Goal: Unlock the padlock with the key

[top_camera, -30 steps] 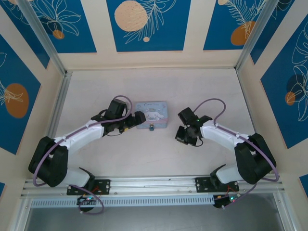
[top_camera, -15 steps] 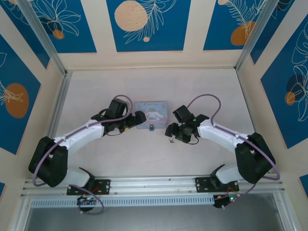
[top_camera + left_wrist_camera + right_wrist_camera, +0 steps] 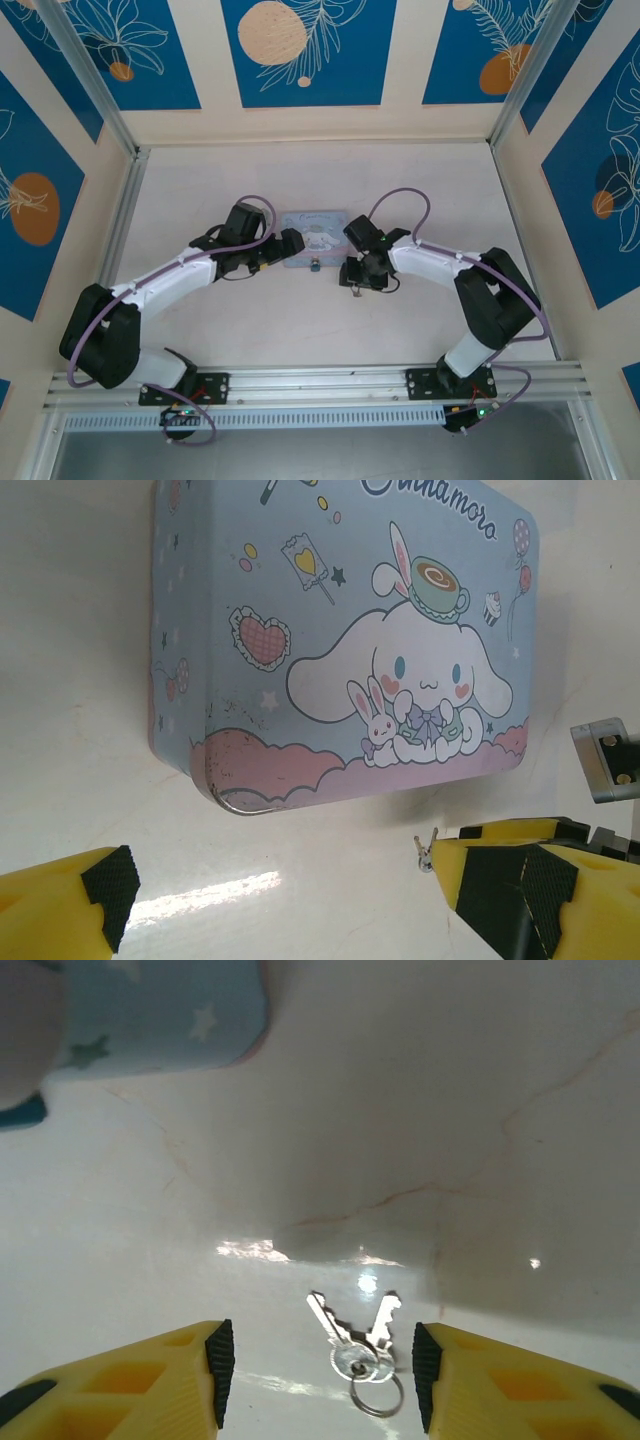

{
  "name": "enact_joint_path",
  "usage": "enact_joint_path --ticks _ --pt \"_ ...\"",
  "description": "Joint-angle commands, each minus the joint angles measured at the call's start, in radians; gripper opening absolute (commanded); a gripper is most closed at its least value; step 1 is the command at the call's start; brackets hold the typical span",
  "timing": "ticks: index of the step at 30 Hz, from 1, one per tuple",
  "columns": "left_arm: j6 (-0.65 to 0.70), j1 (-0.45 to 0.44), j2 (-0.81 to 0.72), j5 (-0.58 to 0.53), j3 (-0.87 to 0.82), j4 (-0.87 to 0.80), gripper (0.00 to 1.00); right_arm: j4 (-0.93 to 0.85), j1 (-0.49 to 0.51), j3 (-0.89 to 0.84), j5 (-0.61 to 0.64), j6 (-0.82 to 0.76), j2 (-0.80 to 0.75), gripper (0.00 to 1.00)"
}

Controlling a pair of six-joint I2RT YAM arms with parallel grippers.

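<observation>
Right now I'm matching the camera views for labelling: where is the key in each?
Top external: key just below centre, lower right of the tin.
Right wrist: key bottom centre, between the open right end effector's fingers.
Shared landmark: the pale blue tin, top left there.

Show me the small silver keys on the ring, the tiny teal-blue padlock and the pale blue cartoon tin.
Silver keys [image 3: 330,1322]: right wrist view, left key's blade.
Teal-blue padlock [image 3: 314,265]: top view, its body.
Pale blue tin [image 3: 340,640]: left wrist view, lid centre.
</observation>
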Motion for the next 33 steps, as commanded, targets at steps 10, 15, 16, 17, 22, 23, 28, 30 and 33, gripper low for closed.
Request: enact_joint_path --ticks 10,15,16,17,22,23,28,30,33 --pt "0.025 -0.023 0.012 0.003 0.023 -0.025 0.99 0.028 0.02 0.053 -0.029 -0.063 0.085 0.5" --pt "0.024 -0.026 0.011 0.0 0.017 -0.025 0.99 0.023 0.02 0.067 -0.029 -0.069 0.12 0.5" --pt "0.022 -0.026 0.009 0.0 0.016 -0.024 0.99 0.02 0.02 0.066 -0.031 -0.07 0.126 0.5" --pt "0.022 -0.025 0.008 0.0 0.015 -0.024 0.99 0.019 0.02 0.062 -0.03 -0.07 0.128 0.49" --pt "0.023 -0.026 0.008 -0.002 0.011 -0.023 0.99 0.013 0.022 0.024 -0.034 -0.065 0.105 0.5" --pt "0.022 -0.025 0.009 -0.002 0.012 -0.022 0.99 0.012 0.023 0.015 -0.035 -0.064 0.097 0.49" --pt "0.021 -0.027 0.014 -0.001 0.012 -0.018 0.99 0.007 0.036 -0.038 -0.055 -0.062 0.042 0.5" --pt "0.021 -0.027 0.016 -0.001 0.012 -0.017 0.99 0.007 0.049 -0.056 -0.061 -0.059 0.023 0.49" --pt "0.019 -0.029 0.016 -0.002 0.011 -0.015 0.99 -0.005 0.072 -0.072 -0.062 -0.051 0.003 0.49"
